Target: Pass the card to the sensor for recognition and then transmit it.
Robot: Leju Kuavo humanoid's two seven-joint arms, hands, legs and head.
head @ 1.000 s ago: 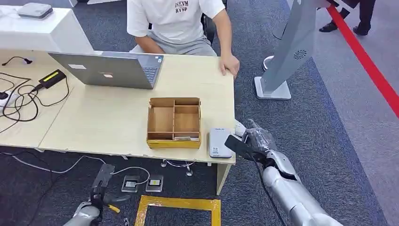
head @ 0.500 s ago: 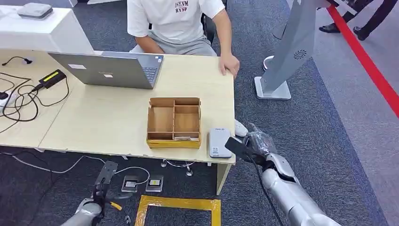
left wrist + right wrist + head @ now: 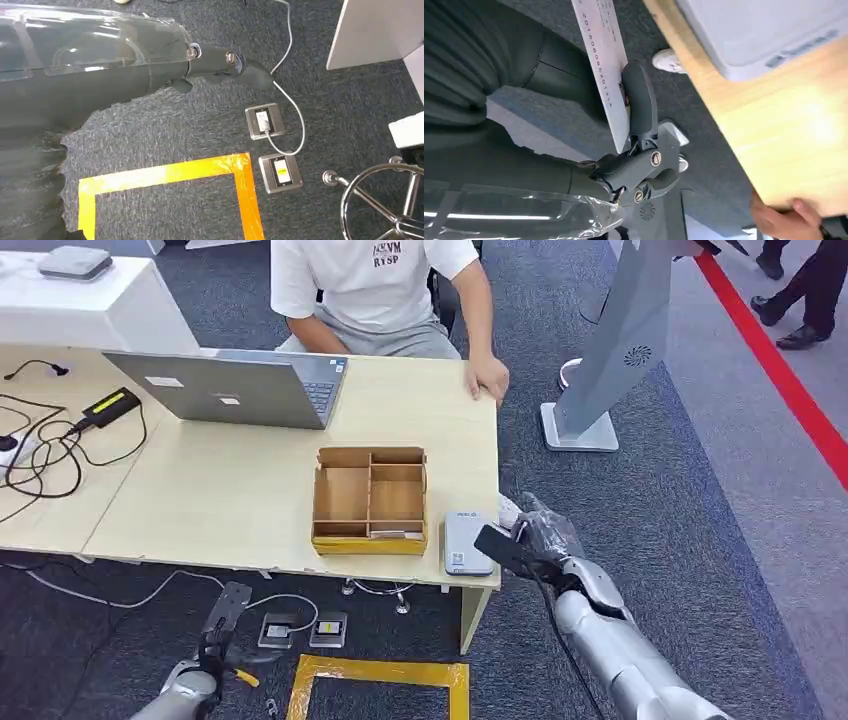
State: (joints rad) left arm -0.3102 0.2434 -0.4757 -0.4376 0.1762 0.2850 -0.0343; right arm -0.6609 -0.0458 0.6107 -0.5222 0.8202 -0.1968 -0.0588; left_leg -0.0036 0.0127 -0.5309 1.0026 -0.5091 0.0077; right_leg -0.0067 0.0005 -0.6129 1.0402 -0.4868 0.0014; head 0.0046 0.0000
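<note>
My right hand [image 3: 545,540] pinches a thin card [image 3: 503,549] just off the table's front right corner. The card's edge reaches toward the grey-white sensor box [image 3: 467,542], which lies flat at that corner. In the right wrist view the card [image 3: 603,55] is pale with a printed number, clamped between thumb and fingers [image 3: 640,102], and the sensor [image 3: 769,30] sits on the wooden top beyond it. My left hand [image 3: 216,632] hangs low under the table's front edge. Its fingers [image 3: 225,64] are stretched out over the carpet and hold nothing.
A divided cardboard box [image 3: 370,500] stands left of the sensor, with a laptop [image 3: 240,388] behind it. A person sits at the far side with a hand [image 3: 488,376] on the table. A grey stand [image 3: 605,360] rises to the right. Yellow tape [image 3: 380,676] and floor sockets [image 3: 300,628] lie below.
My right hand with the card has shifted slightly left, closer to the sensor. The left hand has barely moved.
</note>
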